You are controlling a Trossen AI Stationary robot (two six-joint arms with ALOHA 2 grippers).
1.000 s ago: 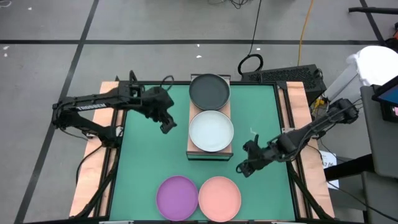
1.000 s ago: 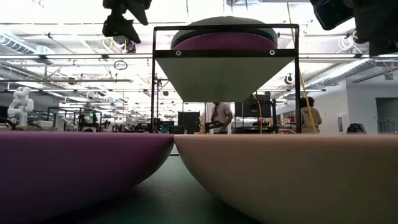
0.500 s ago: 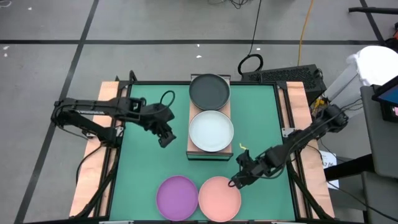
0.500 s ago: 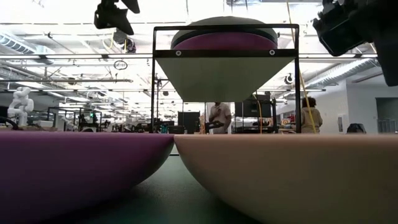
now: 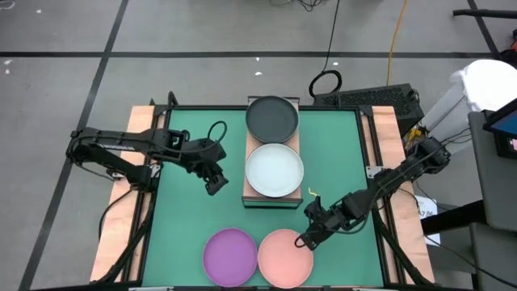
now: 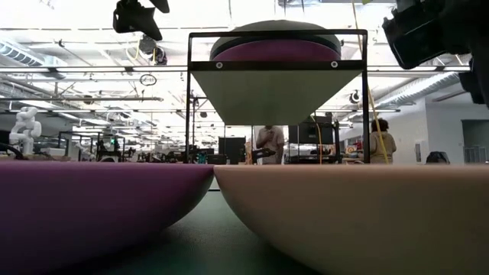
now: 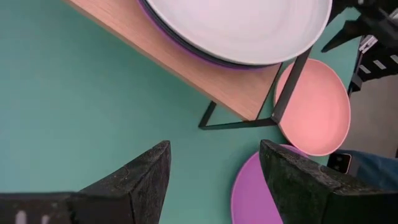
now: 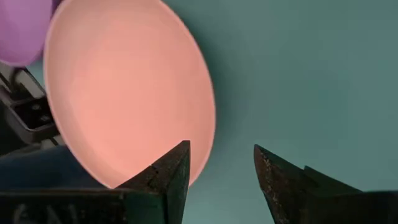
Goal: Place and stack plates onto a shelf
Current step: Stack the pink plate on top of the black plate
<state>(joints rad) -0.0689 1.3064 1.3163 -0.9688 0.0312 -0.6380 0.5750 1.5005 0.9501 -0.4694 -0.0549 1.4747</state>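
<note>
The wooden shelf stands mid-table on a black frame. It carries a dark grey plate at its far end and a whitish-blue plate at its near end, on top of a stack whose purple rim shows beneath. A purple plate and a pink plate lie side by side on the green mat near the table's near edge. My left gripper hangs open over the mat, left of the shelf. My right gripper is open just off the pink plate's far-right rim.
The green mat covers the table between wooden side strips. The shelf's black frame leg stands close to the pink plate. Cables and a keyboard lie beyond the far edge. In the low view, people stand far off in the room.
My right gripper has travelled toward the table's near edge and leftward, coming down toward the pink plate's rim. My left gripper has moved toward the near edge. No plate has moved.
</note>
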